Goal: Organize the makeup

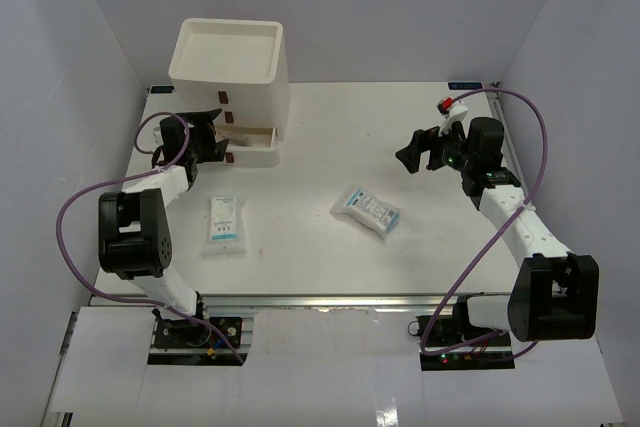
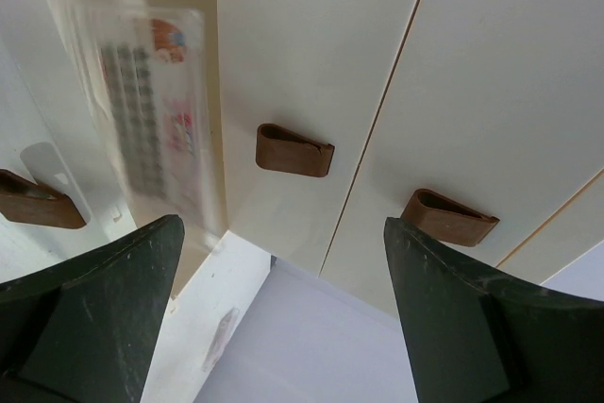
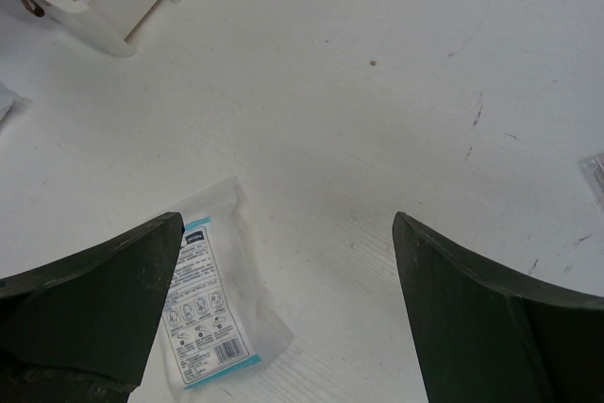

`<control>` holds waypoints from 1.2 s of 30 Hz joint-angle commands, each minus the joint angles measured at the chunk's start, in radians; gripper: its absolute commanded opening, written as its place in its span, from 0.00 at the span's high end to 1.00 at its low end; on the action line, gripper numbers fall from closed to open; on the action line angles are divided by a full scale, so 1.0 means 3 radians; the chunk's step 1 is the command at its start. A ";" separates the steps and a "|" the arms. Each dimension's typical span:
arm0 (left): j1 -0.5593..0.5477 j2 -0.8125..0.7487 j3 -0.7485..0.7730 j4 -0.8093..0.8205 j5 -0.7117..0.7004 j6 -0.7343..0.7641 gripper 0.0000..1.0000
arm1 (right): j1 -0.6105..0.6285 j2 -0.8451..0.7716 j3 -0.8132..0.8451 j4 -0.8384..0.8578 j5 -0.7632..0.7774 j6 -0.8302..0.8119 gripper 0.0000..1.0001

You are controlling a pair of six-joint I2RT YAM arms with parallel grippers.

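Two flat white-blue sachet packs lie on the table: one at the front left [image 1: 225, 221], one in the middle [image 1: 366, 210]. The middle one also shows in the right wrist view [image 3: 209, 312], lying below my left finger. My right gripper [image 1: 413, 152] [image 3: 288, 327] is open and empty, hovering above the table to the right of that pack. My left gripper [image 1: 214, 137] [image 2: 283, 327] is open and empty, close in front of the white drawer box [image 1: 228, 72]. A blurred flat packet with pink print [image 2: 142, 110] lies in the pulled-out bottom drawer [image 1: 252, 144].
The drawer fronts carry brown loop handles [image 2: 294, 150] [image 2: 449, 217]. A small red and white part [image 1: 447, 104] sits on my right gripper. A clear packet edge [image 3: 595, 176] shows at the right of the right wrist view. Grey walls enclose the table.
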State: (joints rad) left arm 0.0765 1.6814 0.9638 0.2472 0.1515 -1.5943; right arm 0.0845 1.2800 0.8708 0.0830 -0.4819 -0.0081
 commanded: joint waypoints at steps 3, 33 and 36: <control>0.0021 -0.0189 0.0024 0.0030 0.0108 -0.0004 0.02 | -0.0026 -0.0069 -0.0014 0.0128 -0.0111 -0.0125 0.02; 0.0098 -0.2640 -0.1216 -0.0094 0.1929 0.3619 0.02 | -0.0548 0.2627 0.3111 -0.2832 0.0817 -0.3096 0.10; 0.0094 -0.2687 -0.1267 -0.0134 0.1924 0.3696 0.02 | -0.0553 0.2836 0.3302 -0.2835 0.0938 -0.3251 0.10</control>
State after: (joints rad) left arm 0.1097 0.8832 0.6187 0.2673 0.7496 -0.5992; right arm -0.0852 2.0714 1.7664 -0.6902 -0.2499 -0.8764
